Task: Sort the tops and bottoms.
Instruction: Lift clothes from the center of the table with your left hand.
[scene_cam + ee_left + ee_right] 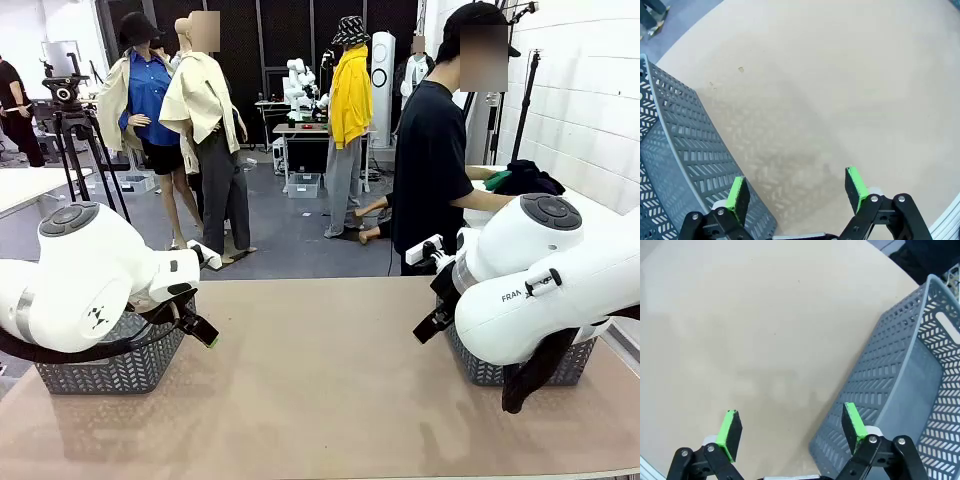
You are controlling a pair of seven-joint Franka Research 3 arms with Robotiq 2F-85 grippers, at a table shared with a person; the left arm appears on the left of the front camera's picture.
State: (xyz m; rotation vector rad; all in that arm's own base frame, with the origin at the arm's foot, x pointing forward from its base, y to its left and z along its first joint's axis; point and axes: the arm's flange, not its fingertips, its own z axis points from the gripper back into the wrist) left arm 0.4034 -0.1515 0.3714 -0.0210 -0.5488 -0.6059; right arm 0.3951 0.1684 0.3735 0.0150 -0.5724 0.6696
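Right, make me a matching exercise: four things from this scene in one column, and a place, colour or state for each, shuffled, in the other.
Column one:
1. left gripper
2. right basket
3. person
4. table

Column two:
a. beige
b. standing at the far side
c. grey, latticed, at the table's right end
d. open, with green pads

Pairs: 1-d, 2-c, 3-b, 4-a

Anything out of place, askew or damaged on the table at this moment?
Nothing stands out. The left basket and right basket stand upright on the table, undamaged; the left gripper and right gripper hang open, holding nothing.
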